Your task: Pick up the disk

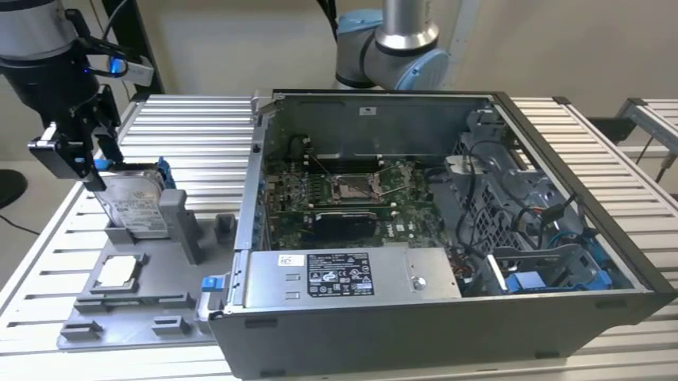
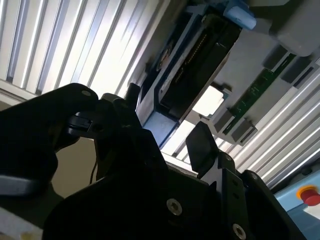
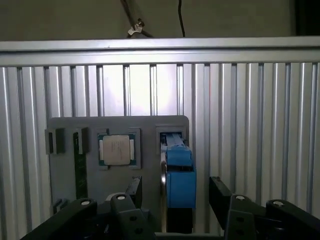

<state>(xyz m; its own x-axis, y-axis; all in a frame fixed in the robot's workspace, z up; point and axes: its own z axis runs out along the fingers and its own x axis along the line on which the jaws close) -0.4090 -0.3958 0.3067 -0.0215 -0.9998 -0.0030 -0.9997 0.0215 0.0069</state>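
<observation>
The disk (image 1: 139, 205) stands on edge in a slot of the grey fixture plate (image 1: 148, 305), at the exterior view's left; it is silver with a white label and a blue bracket. My gripper (image 1: 90, 155) hangs just above its top edge. In the first wrist view the disk's blue bracket (image 3: 180, 172) lies between the two black fingers of the gripper (image 3: 176, 195), with a gap on each side. The gripper is open. In the second wrist view the disk (image 2: 200, 60) shows dark beyond the gripper (image 2: 167, 120).
The fixture plate also holds a square silver chip (image 3: 116, 149) and a green memory stick (image 3: 80, 165). An open computer case (image 1: 593, 302) with its power supply (image 1: 350, 274) stands on the slatted metal table (image 1: 202, 119). A second arm's base (image 1: 398, 48) is behind it.
</observation>
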